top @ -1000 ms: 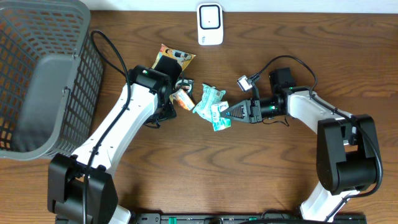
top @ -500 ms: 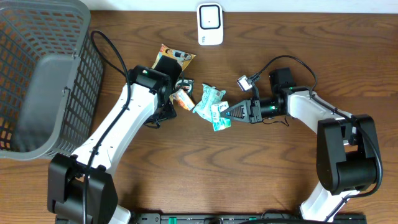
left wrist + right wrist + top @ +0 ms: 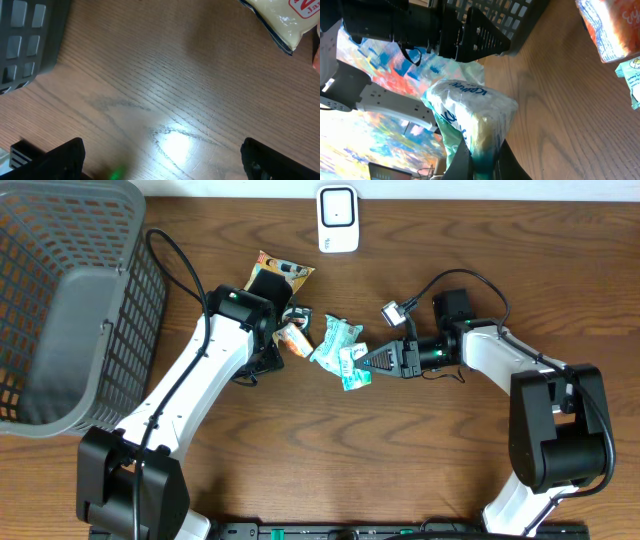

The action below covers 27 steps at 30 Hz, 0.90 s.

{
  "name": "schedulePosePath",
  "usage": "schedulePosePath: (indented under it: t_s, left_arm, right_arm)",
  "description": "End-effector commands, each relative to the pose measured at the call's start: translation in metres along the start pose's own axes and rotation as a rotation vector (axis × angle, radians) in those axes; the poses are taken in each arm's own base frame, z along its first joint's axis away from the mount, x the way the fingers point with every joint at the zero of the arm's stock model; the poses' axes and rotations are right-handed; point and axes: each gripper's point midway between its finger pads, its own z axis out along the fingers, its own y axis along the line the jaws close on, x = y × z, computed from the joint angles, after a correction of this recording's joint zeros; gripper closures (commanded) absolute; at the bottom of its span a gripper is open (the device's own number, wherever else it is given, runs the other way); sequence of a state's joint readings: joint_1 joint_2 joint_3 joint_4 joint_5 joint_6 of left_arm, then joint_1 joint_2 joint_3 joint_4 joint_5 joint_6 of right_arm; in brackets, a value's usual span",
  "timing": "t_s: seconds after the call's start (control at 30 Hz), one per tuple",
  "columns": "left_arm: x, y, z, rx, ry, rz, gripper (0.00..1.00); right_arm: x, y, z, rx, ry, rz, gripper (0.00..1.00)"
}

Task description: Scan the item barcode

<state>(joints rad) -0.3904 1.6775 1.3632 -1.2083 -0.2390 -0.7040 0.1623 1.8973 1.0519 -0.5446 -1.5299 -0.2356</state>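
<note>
Currently, the left gripper stands with jaws wide apart over bare table, holding nothing. At table centre, the green-white packet sits clamped between the closed right gripper fingers. Its blue script is not legible.

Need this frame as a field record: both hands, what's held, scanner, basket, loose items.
left hand: open, holding nothing, over bare table
right hand: shut on green packet
scanner: white, at far table edge, apart from both hands
basket: grey, left side of table
loose items: yellow packet, orange packet, both by left arm
barcode: not visible
</note>
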Motion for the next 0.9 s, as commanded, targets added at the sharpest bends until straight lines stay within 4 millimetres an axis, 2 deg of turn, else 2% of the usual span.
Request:
schedulePosePath:
  t_s: [0.0, 0.87]
  left_arm:
    - [-0.0003, 0.0049, 0.0002, -0.017, -0.006, -0.009, 0.02]
    - [-0.0003, 0.0049, 0.0002, -0.017, -0.006, -0.010, 0.02]
  right_arm:
    - [-0.0034, 0.0048, 0.0034, -0.025, 0.004, -0.034, 0.99]
    - [-0.0021, 0.0055, 0.0061, -0.028, 0.012, -0.034, 0.99]
